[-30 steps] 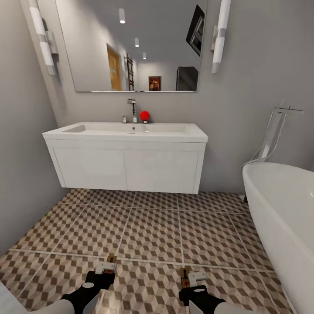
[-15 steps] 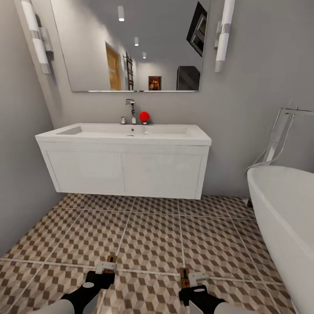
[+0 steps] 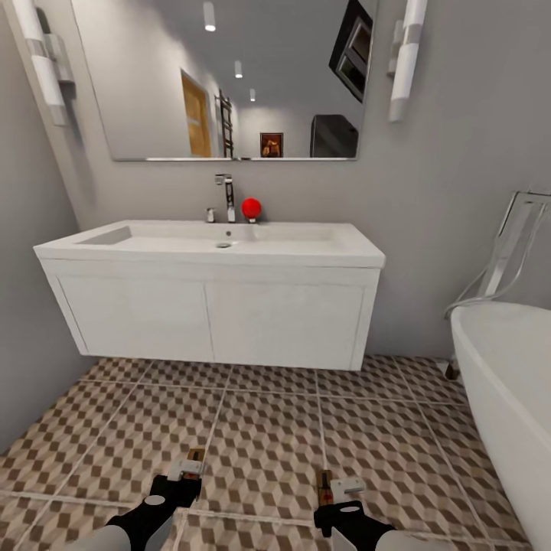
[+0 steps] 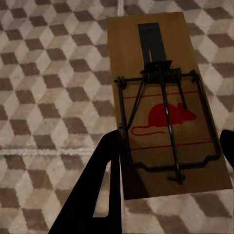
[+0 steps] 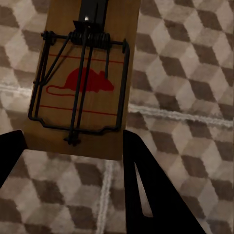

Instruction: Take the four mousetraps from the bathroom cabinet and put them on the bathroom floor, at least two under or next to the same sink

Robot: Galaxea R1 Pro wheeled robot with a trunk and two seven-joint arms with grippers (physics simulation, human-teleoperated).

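I hold one mousetrap in each gripper: brown wooden boards with a red mouse print and wire springs. My left gripper (image 3: 186,468) is shut on one mousetrap (image 3: 195,453), seen close up as the trap (image 4: 165,107) between the black fingers (image 4: 97,195) of that gripper (image 4: 170,141). My right gripper (image 3: 337,486) is shut on another mousetrap (image 3: 324,482), the trap (image 5: 83,78) held in the same gripper (image 5: 73,136). Both hang low over the cube-patterned bathroom floor (image 3: 268,428). Ahead is the white bathroom sink (image 3: 306,246) with its chrome tap (image 3: 227,195). The cabinet is in view.
A white oval bathtub (image 3: 505,375) with a chrome filler stands at the right. A grey wall (image 3: 30,329) closes the left side. A red ball (image 3: 251,207) sits on the basin's back edge under a large mirror (image 3: 229,76). Open floor shows beneath the wall-hung vanity (image 3: 214,321).
The whole view has shifted: the sink and vanity look larger and nearer and the bathtub has slid right, so the camera has advanced. Both grippers keep their traps, unchanged in the picture.
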